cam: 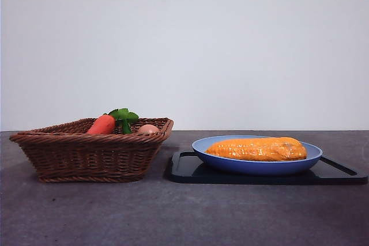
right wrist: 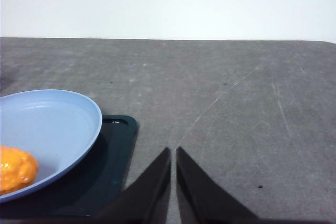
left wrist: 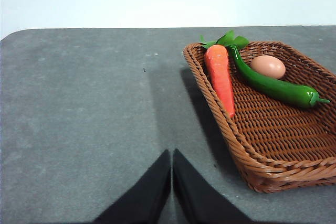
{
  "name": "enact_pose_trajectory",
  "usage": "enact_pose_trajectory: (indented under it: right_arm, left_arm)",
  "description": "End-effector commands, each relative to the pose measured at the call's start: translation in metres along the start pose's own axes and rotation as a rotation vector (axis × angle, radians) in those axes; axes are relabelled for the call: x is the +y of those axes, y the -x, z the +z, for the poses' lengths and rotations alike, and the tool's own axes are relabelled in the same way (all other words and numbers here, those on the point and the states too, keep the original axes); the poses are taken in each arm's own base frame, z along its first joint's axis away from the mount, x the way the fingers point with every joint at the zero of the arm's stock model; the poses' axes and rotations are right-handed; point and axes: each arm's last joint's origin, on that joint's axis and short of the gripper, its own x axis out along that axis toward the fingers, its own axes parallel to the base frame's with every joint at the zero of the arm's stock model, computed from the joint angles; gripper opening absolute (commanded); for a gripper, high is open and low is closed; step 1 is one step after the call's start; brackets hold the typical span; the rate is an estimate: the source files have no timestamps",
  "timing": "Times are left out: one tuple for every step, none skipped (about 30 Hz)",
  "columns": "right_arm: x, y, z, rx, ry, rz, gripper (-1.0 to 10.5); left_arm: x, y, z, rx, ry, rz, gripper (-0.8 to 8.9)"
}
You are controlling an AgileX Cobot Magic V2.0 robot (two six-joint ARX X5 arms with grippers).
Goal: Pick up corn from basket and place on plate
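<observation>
The corn (cam: 257, 148) lies lengthwise in the light-blue plate (cam: 300, 164), which rests on a black tray. One end of the corn (right wrist: 16, 170) shows in the right wrist view, inside the plate (right wrist: 58, 124). The brown wicker basket (cam: 86, 156) stands to the left of the tray. My left gripper (left wrist: 171, 153) is shut and empty over bare table beside the basket (left wrist: 273, 145). My right gripper (right wrist: 173, 150) is shut and empty, off the tray's side. Neither arm appears in the front view.
A carrot (left wrist: 220, 77), a green pepper (left wrist: 270, 85) and a pale egg (left wrist: 268, 66) lie in the basket. The black tray (cam: 190, 171) sits under the plate, its corner (right wrist: 118, 140) near my right gripper. A wall stands behind the grey table (cam: 173, 217).
</observation>
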Motion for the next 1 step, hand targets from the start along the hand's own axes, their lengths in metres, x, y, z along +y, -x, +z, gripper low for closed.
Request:
enact_pose_trajectory:
  right_arm:
    - [-0.0003,-0.0003,-0.0009,-0.007,-0.01,-0.005,0.0]
  left_arm:
    - [0.0006,-0.0025,-0.0095,0.033,0.007,0.003,0.08]
